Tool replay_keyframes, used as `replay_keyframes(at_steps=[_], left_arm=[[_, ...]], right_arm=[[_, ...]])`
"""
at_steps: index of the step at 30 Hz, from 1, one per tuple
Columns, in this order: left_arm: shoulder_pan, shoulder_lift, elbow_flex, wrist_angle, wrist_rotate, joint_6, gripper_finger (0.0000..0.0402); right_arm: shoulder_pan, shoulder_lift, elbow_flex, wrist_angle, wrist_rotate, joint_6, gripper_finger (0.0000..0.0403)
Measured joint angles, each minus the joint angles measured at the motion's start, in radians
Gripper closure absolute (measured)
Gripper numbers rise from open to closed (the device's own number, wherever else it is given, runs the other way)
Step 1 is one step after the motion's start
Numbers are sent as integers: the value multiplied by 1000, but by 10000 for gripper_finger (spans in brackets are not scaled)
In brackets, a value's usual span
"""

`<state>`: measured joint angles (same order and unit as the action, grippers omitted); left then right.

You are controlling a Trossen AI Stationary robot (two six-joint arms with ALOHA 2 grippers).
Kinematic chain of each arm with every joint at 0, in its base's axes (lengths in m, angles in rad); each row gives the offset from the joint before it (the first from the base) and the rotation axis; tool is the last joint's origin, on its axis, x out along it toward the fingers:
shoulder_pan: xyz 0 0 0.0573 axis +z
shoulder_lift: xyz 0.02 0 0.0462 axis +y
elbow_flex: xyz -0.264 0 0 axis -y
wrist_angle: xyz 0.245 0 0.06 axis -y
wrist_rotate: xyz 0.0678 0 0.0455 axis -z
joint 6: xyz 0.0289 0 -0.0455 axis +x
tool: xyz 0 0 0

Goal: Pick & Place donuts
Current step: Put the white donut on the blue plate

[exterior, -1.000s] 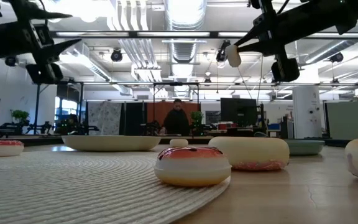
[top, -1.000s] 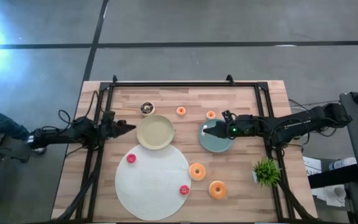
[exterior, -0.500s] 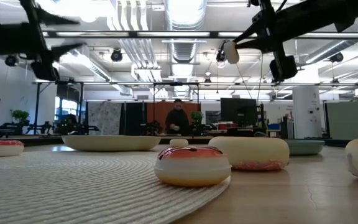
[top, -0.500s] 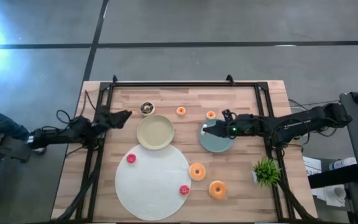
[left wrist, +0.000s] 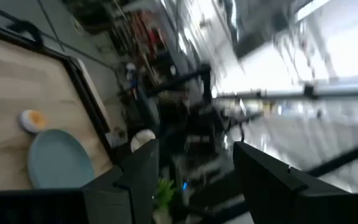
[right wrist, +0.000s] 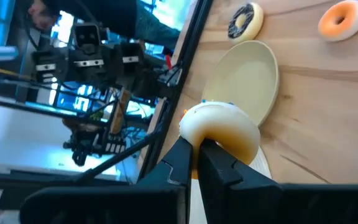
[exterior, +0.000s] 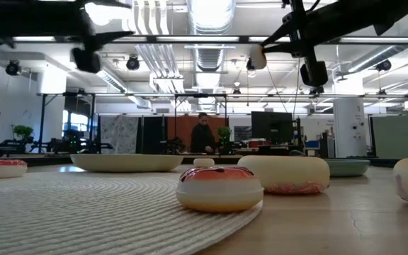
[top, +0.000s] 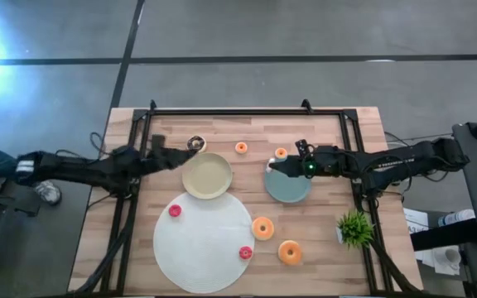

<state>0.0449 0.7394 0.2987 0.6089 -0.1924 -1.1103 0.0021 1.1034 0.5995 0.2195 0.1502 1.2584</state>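
**Left arm reaching in, right arm carrying a donut**

Since a second ago, the left gripper point(top: 175, 157), fingers spread and empty, has swung toward the dark donut point(top: 195, 144). The right gripper point(top: 273, 165) is clenching a pale donut point(right wrist: 219, 129) above the teal plate point(top: 289, 188); it should hold the donut up for the left gripper to take.

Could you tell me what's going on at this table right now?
The right pincer is shut on a donut, holding it in the air beside the teal plate. The left pincer, open and empty, is near the dark brown donut beside the beige plate. Other donuts lie on the table and white mat.
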Motion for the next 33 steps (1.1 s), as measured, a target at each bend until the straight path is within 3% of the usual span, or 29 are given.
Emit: replay_keyframes(at_steps=[4, 9, 13, 23, 33], left_arm=[[59, 221, 67, 173, 183, 39, 221], [185, 468, 124, 471, 423, -112, 221], [227, 653, 201, 713, 516, -262, 221], [222, 966, 569, 720, 708, -337, 221], [231, 1097, 667, 724, 733, -430, 221]], right_arm=[[-12, 0, -1, 23, -21, -47, 394], [-28, -2, -1, 163, -56, -154, 394], [-33, -2, -1, 270, -79, -218, 394], [-33, -3, -1, 346, -141, -295, 394], [-34, -43, -1, 412, -168, -356, 394]])
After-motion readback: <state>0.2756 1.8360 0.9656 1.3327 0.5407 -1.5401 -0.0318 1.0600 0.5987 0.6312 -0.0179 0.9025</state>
